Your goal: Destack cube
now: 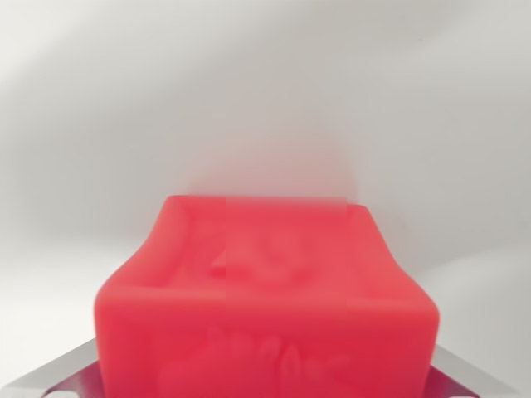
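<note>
1. Pale, blurred white-grey background [265, 83] fills everything above and to both sides of my hand; I cannot tell whether it is a worktop, a wall or something else, as it has no edges or texture.
2. My hand [265, 390] shows only as two grey metal parts at the bottom corners, one at the wrist view's left [58, 377] and one at the wrist view's right [465, 377].
3. Between those metal parts sits the red cube [265, 307], very close to the camera and filling the lower middle of the view.
4. Its near face is blurred, with faint raised shapes on it that I cannot read; its upper face looks sunken in the middle with a softer rim around it.
5. The cube hides the place where my fingers would meet it, so I cannot tell whether my hand is gripping it or merely standing around it.
6. A faint reddish glow lies on the pale background just beyond the cube's far edge.
</note>
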{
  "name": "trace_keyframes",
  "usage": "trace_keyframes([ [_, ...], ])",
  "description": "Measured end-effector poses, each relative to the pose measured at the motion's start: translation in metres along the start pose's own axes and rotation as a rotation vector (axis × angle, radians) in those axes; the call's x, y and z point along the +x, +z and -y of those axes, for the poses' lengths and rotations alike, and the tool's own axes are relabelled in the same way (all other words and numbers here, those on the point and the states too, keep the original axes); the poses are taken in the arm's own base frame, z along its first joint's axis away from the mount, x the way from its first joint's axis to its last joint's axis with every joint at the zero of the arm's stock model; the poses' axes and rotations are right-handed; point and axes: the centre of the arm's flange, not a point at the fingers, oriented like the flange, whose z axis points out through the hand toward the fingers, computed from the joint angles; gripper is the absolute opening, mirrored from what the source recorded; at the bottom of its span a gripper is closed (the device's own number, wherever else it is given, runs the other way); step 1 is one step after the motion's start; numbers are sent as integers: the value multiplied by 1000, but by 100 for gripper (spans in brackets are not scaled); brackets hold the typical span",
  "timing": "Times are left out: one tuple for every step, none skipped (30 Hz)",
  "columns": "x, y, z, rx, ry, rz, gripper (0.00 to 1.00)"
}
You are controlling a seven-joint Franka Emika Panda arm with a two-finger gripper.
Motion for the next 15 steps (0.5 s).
trace_keyframes([
  [0, 1, 0, 0, 0, 0, 0],
  [0, 1, 0, 0, 0, 0, 0],
  [0, 1, 0, 0, 0, 0, 0],
  [0, 2, 0, 0, 0, 0, 0],
  [0, 2, 0, 0, 0, 0, 0],
  [0, 2, 0, 1, 0, 0, 0],
  [0, 2, 0, 1, 0, 0, 0],
  [0, 2, 0, 1, 0, 0, 0],
  [0, 2, 0, 1, 0, 0, 0],
  [0, 2, 1, 1, 0, 0, 0],
  [0, 2, 1, 1, 0, 0, 0],
  [0, 2, 1, 1, 0, 0, 100],
  [0, 2, 1, 1, 0, 0, 100],
  [0, 2, 1, 1, 0, 0, 100],
  [0, 2, 1, 1, 0, 0, 100],
])
